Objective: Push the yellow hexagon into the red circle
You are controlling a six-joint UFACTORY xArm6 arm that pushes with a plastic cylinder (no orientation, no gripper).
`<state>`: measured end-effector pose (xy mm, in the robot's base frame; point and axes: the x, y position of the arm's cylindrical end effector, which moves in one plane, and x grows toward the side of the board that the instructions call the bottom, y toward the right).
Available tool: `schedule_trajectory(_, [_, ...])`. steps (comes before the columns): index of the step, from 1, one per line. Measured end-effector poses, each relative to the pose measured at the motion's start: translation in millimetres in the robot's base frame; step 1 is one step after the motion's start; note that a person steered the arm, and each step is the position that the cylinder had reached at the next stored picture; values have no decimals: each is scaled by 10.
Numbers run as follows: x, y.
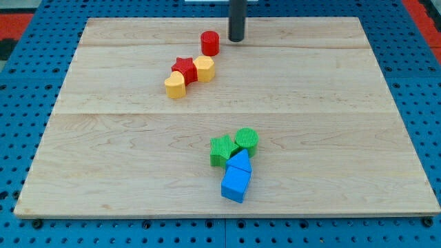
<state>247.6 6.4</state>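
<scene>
light: bright, even | shadows: soft, short | focus: sharp | glare: slight on board (310,138)

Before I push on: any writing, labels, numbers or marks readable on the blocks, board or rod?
None. The wooden board, the rod down to my tip, the red circle beside it, the yellow hexagon and the other blocks all look plain and unmarked.

my tip (236,39) just right of red circle (210,43); yellow hexagon (204,69) below circle, touching red star (183,69).
</scene>
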Motion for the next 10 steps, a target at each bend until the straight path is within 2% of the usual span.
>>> schedule_trajectory(1, [238,-445])
schedule_trajectory(2, [284,-143])
schedule_trajectory(3, [361,913])
schedule_trajectory(4, [1161,1282])
schedule_trajectory(5, [1555,568])
schedule_trajectory(7, [1107,-290])
schedule_trajectory(9, [1381,-165])
schedule_trajectory(10, [1187,-208])
